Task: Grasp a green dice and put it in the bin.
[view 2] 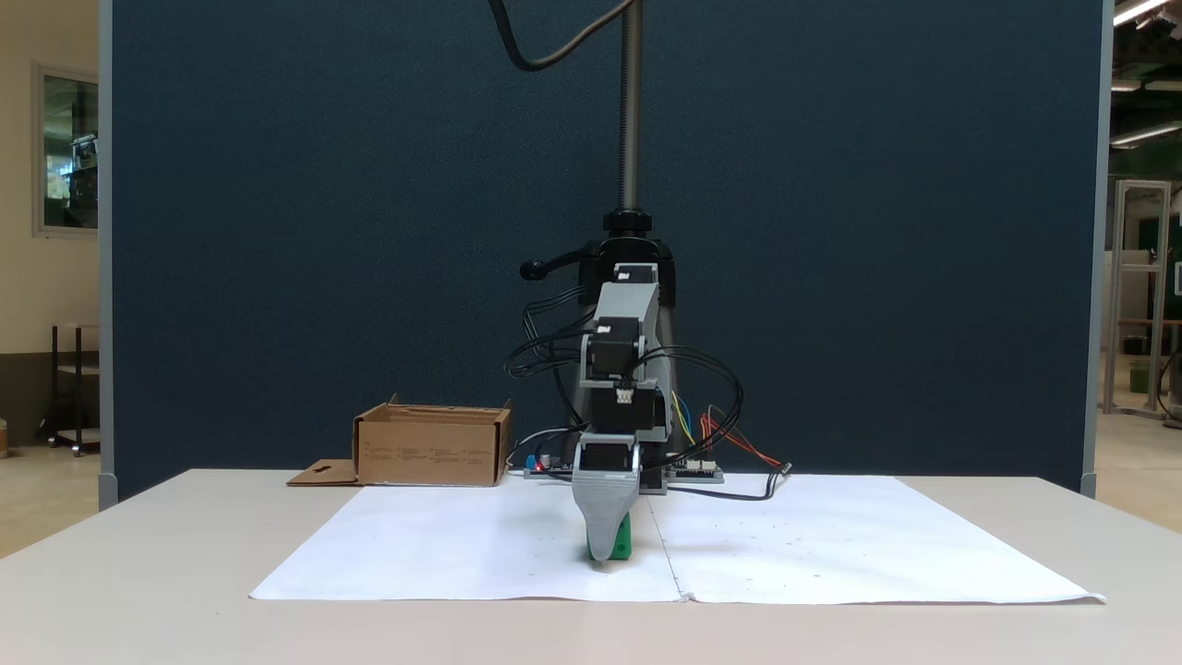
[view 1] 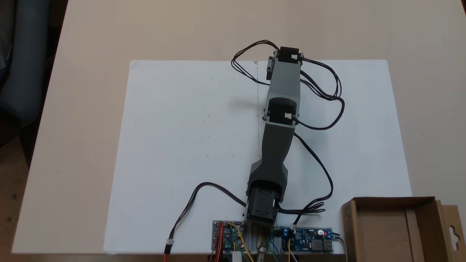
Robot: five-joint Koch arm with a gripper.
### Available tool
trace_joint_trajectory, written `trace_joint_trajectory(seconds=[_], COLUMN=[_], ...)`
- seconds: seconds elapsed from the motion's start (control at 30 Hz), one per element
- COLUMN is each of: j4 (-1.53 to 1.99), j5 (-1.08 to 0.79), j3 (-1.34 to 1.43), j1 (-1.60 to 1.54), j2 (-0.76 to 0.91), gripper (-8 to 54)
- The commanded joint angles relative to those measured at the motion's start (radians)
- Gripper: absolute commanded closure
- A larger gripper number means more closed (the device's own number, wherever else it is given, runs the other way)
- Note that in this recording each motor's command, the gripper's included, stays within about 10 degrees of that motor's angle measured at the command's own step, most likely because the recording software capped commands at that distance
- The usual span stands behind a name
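Note:
In a fixed view from table height, the green dice [view 2: 625,542] sits on the white paper just behind the grey front jaw of my gripper [view 2: 607,552], which points straight down with its tip at the sheet. The other jaw lies behind the front one and the dice peeks out on its right side and at its left edge, so I cannot tell how the jaws stand. From above, the stretched-out arm [view 1: 282,94] covers both gripper and dice. The bin [view 1: 382,236] [view 2: 429,453], a low brown cardboard box, stands beside the arm's base.
A white paper sheet [view 1: 182,145] covers the beige table [view 1: 91,36]. Circuit boards [view 1: 309,240] and loose black cables [view 1: 327,94] lie around the arm's base. A camera pole [view 2: 631,111] rises behind the arm before a dark blue screen.

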Motion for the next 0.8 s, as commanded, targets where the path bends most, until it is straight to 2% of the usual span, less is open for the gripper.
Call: trace_joint_trajectory(seconds=[0.0, 0.6, 0.77], j4=[-0.012, -0.064, -0.064], j5=[-0.069, -0.075, -0.075], j3=[-0.006, -0.006, -0.006], j1=[0.012, 0.029, 0.031], j2=[0.026, 0.026, 0.026], gripper=[1.5, 3.3, 6.6])
